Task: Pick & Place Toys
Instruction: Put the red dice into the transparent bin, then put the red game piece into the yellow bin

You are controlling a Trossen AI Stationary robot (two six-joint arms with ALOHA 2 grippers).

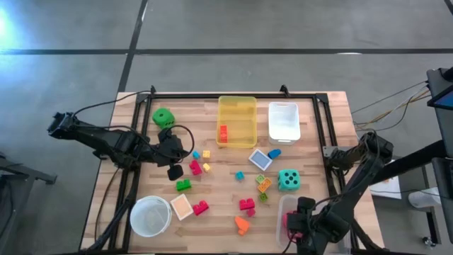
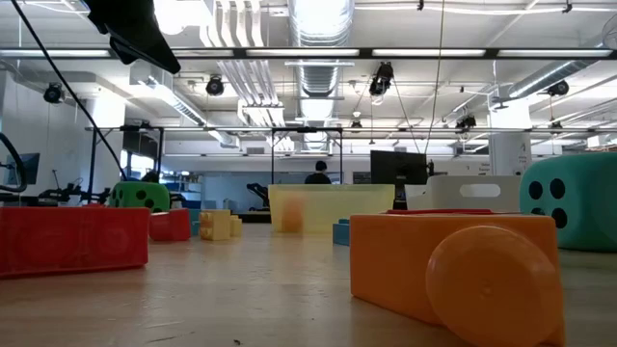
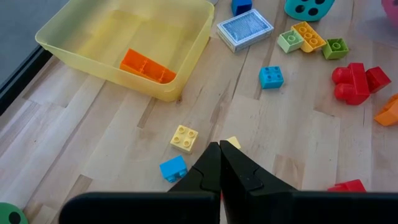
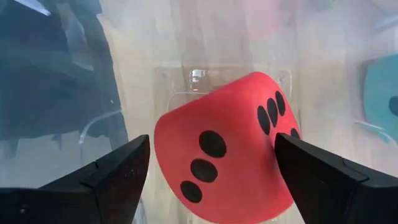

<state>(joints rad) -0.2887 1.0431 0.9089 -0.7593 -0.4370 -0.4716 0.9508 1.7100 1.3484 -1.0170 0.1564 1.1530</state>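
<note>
My right gripper (image 4: 211, 168) is open, pointing down over the clear bin (image 1: 284, 204) at the table's near right. A pink-red die (image 4: 224, 162) with black dots lies in the bin, between and below the fingers. My left gripper (image 3: 219, 152) is shut on nothing, hovering above the table's left middle over a yellow block (image 3: 185, 137) and a blue block (image 3: 173, 168). Small toy blocks lie scattered mid-table. A green die (image 1: 163, 117) sits far left, a teal die (image 1: 288, 179) right of centre. An orange block (image 3: 146, 65) lies in the yellow bin (image 1: 237, 106). My right gripper has one finger (image 4: 112, 177) clear of the die's side. The other finger (image 4: 323, 177) overlaps the die's edge (image 4: 273, 134) in the wrist view, and I cannot tell whether it touches. The die sits tilted in the clear bin.
A white bin (image 1: 283, 120) stands beside the yellow one at the far edge. A round white bowl (image 1: 150, 216) is near left. A blue-patterned card box (image 1: 260, 160) lies mid-table. An orange block (image 2: 453, 265) and a red block (image 2: 72, 241) lie near the front edge.
</note>
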